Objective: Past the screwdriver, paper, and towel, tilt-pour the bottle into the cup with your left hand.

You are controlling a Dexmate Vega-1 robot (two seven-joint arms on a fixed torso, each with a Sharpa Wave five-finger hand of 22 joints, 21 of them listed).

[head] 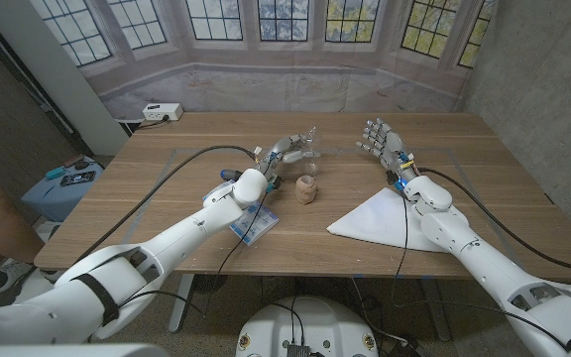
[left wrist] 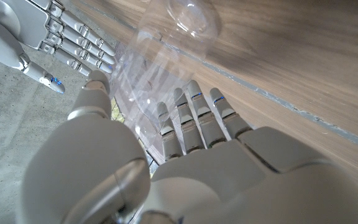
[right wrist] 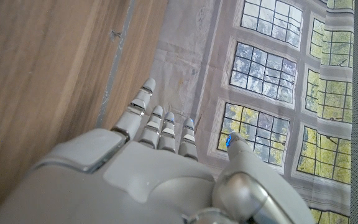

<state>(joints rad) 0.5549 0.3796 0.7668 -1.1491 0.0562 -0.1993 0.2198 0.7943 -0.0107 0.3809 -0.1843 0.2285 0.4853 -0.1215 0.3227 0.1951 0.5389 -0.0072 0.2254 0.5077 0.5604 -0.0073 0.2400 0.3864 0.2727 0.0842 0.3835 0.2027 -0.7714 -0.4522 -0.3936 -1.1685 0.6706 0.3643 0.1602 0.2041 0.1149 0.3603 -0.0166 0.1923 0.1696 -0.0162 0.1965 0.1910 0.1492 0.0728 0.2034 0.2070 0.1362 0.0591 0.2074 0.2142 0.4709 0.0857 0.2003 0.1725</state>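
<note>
My left hand (head: 287, 151): fingers wrapped on the clear bottle (head: 306, 149), tilted over the cup (head: 307, 188) | my right hand (head: 377, 137): fingers spread, empty, above the counter (head: 167, 188).

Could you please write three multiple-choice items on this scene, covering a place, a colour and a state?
1. Where does the white towel lie?
A. Beside the right arm, on the table
B. Under the cup
C. On the floor

2. What colour is the cup?
A. Blue
B. Tan
C. Black

3. What is the left hand doing?
A. Resting away from everything
B. Holding the screwdriver
C. Gripping the clear bottle

Key: 1 A, the towel lies by the right forearm; 2 B, the cup looks tan; 3 C, the fingers wrap the clear plastic.
</note>
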